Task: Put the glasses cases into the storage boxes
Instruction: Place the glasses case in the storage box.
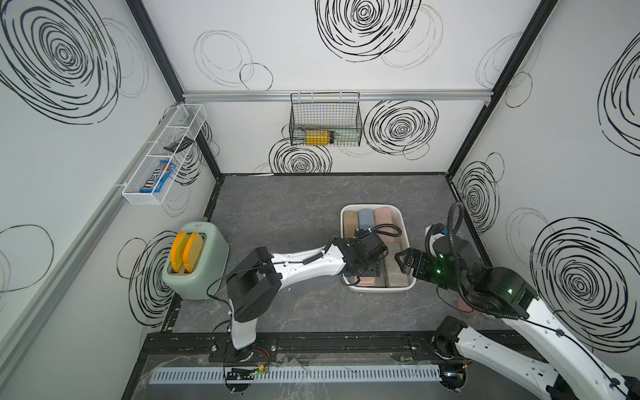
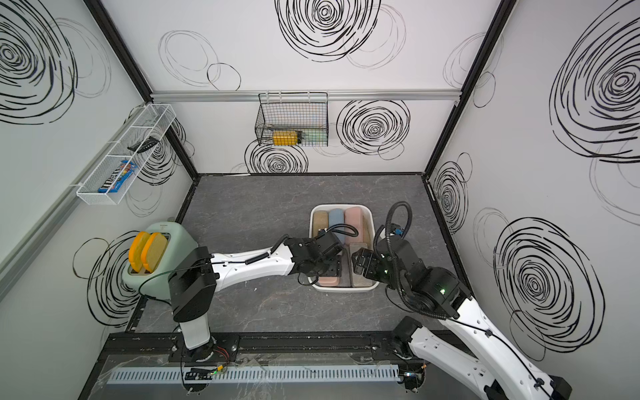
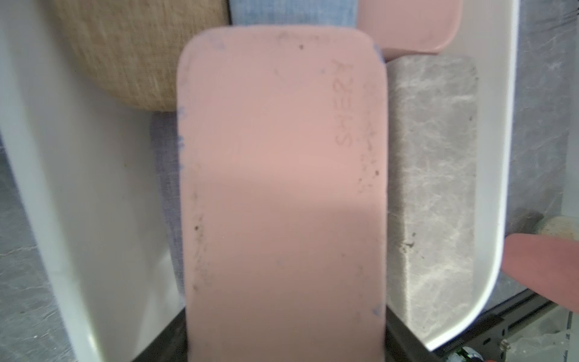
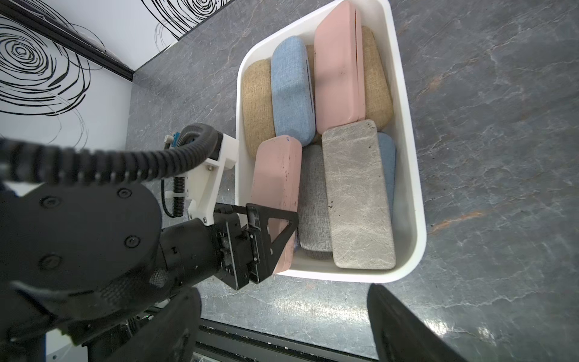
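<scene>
The left claw (image 4: 279, 238) pinches one end of a pink case (image 4: 275, 169) and holds it over the near left corner of the bin (image 4: 407, 150). The case is roughly flat, wide face up, between the bin wall and a grey case (image 4: 357, 194). The bin is nearly full. The case's near end pokes over the rim, so it is not all the way in yet. The right claw (image 1: 400, 261) hangs over the bin's right side, spread wide and holding nothing, maybe ready to help. A loose case (image 1: 464, 304) lies on the table (image 1: 294, 214) under the right arm.
</scene>
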Available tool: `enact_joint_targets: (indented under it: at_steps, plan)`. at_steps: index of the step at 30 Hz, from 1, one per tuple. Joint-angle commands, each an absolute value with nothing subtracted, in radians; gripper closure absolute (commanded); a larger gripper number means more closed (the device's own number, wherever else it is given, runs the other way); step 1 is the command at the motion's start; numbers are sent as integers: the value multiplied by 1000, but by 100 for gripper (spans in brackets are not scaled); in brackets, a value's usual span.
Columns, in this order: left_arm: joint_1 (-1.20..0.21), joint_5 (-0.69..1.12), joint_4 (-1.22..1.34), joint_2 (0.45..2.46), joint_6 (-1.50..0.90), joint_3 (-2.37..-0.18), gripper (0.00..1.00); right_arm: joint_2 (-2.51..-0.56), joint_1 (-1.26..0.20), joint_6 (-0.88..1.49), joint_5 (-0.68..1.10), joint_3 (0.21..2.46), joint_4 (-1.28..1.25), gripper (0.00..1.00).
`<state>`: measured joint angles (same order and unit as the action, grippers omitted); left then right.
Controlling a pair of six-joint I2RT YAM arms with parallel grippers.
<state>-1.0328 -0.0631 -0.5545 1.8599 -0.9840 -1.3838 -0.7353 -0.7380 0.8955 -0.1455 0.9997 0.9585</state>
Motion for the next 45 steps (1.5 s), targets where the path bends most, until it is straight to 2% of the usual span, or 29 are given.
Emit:
enact_joint_targets:
  at_steps: [1, 9, 15, 23, 28, 30, 31, 32, 33, 34, 38, 45]
  plan:
    - [-1022, -61, -573, 1876, -983, -1412, 45, -743, -733, 886, -141, 1022, 970, 13]
    - [-1049, -41, -573, 1907, -1008, -1442, 46, -739, -733, 886, -136, 1010, 959, 13]
    - [-1086, -31, -568, 1854, -1059, -1442, 48, -722, -733, 896, -134, 995, 958, 13]
    - [-1085, 39, -542, 1849, -1095, -1357, 52, -713, -734, 902, -128, 990, 953, 13]
    - [-1086, 41, -546, 1831, -1081, -1355, 50, -697, -733, 905, -132, 967, 943, 13]
    - [-1080, 46, -545, 1848, -1070, -1357, 43, -700, -733, 905, -125, 955, 930, 13]
    - [-1078, 52, -545, 1862, -1063, -1362, 35, -706, -733, 905, -121, 954, 927, 13]
    - [-1078, 57, -546, 1871, -1057, -1370, 22, -710, -734, 905, -120, 953, 927, 13]
    - [-1078, 59, -550, 1884, -1048, -1381, 1, -712, -734, 904, -119, 954, 928, 13]
    - [-1078, 57, -551, 1891, -1039, -1391, 4, -711, -733, 902, -122, 956, 928, 13]
    - [-1072, 41, -547, 1882, -1016, -1421, 4, -711, -733, 896, -130, 958, 936, 12]
    - [-1065, -102, -638, 1787, -943, -1495, 4, -743, -733, 885, -135, 963, 936, 12]
